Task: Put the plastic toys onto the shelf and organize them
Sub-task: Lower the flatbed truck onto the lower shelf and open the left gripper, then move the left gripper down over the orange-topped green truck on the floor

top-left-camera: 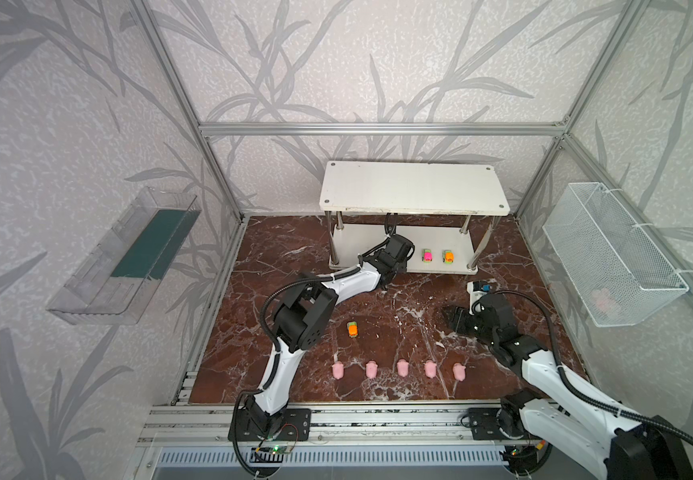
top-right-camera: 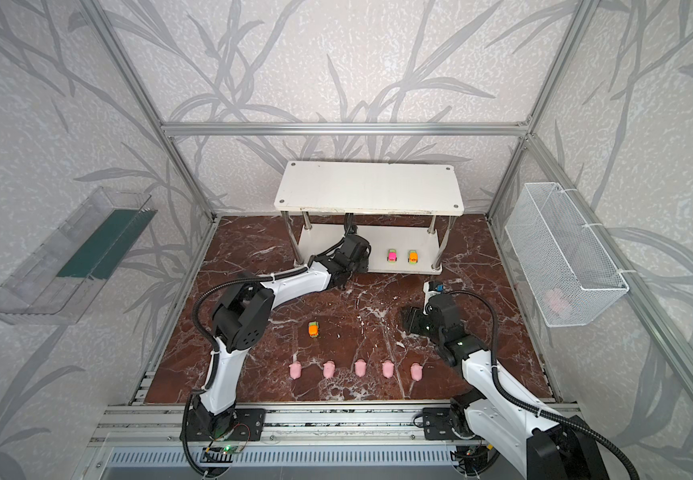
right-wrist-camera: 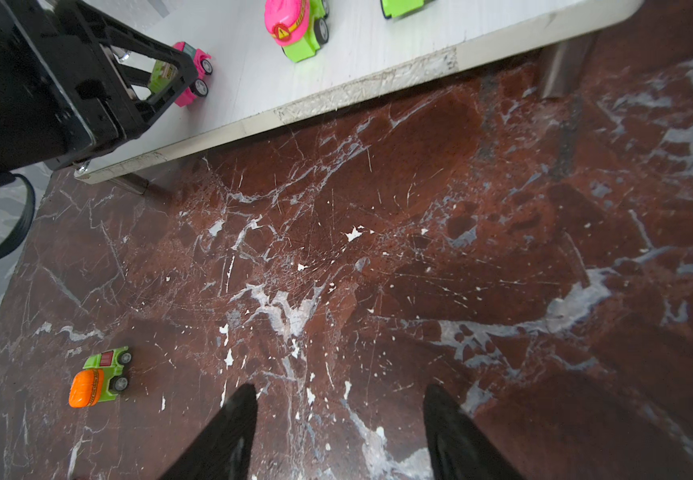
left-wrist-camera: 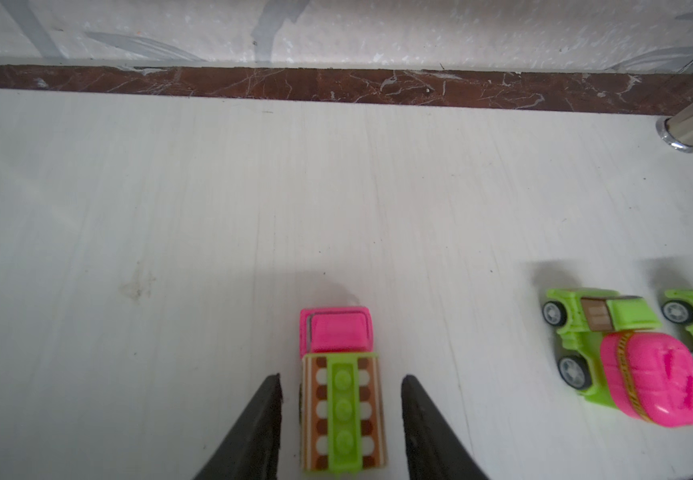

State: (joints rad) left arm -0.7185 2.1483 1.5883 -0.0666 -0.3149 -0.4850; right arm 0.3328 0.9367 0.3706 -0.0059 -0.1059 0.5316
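Three cars (top-left-camera: 427,255) stand on the shelf (top-left-camera: 361,243); my left hand (left-wrist-camera: 340,378) is parted, clear of the pink truck (left-wrist-camera: 338,336); my right hand (right-wrist-camera: 338,388) is open, empty. One orange car (top-left-camera: 352,329) and five pigs (top-left-camera: 402,368) are left.

5 pink pigs (top-left-camera: 402,368), 4 toy cars (right-wrist-camera: 97,376), 1 shelf (top-left-camera: 413,187), 1 basket (top-left-camera: 615,257), 1 tray (top-left-camera: 124,253)

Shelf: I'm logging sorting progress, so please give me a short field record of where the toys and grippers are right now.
shelf lower tier: pink truck, pink-domed car, orange-domed car
table: loose orange car; five pigs in a row
left gripper: open, jaws flanking the pink truck without touching
right gripper: open, empty, above the table
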